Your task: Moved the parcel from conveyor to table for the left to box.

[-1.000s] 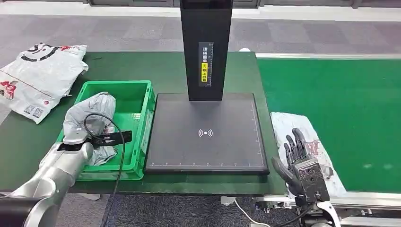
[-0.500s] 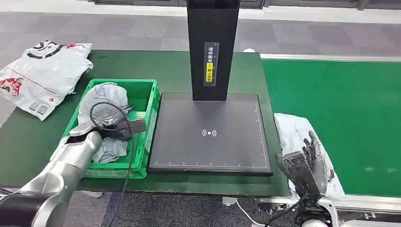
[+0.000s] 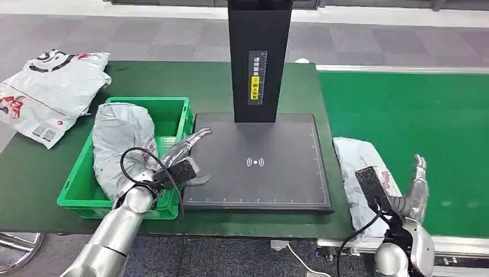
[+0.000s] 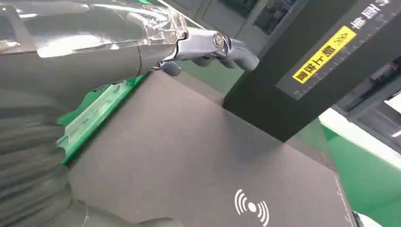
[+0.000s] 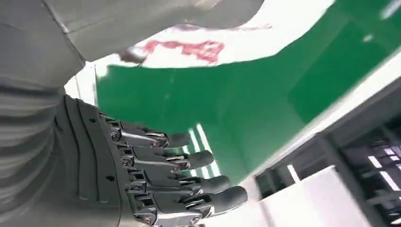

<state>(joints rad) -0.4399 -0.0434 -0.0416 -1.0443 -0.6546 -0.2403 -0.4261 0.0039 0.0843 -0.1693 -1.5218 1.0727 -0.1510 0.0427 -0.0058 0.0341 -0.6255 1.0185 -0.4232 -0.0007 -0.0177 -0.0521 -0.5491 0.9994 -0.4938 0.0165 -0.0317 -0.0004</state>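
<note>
A crumpled grey plastic mailer (image 3: 118, 144) is seen standing in the green plastic crate (image 3: 75, 196) at the left of the green-topped bench (image 3: 213, 86), its upper part propped above the rim; it appears to have been boxed already. The left hand (image 3: 187, 154) is held just beside the crate, over the near left corner of the flat black scanning platform (image 3: 259, 184), with its fingers (image 4: 227, 46) stretched forward and nothing gripped. The position suggests readiness to receive the next item on the platform, which lies between crate and belt.

The white printed plastic parcel (image 3: 360, 167) is shown lying flat at the near edge of the green conveyor belt (image 3: 403, 115), just beside the platform and not yet on it. The right hand (image 3: 412, 193) is raised edge-on at the parcel's far side, fingers (image 5: 189, 161) extended and apart, with nothing held; whether the parcel is touched cannot be told. The placement is judged to favour a sideways sweep or a scoop towards the platform.

A black upright column (image 3: 258, 57) with a yellow label stands at the platform's rear, and a white printed courier bag (image 3: 49, 92) lies at the bench's far left.
</note>
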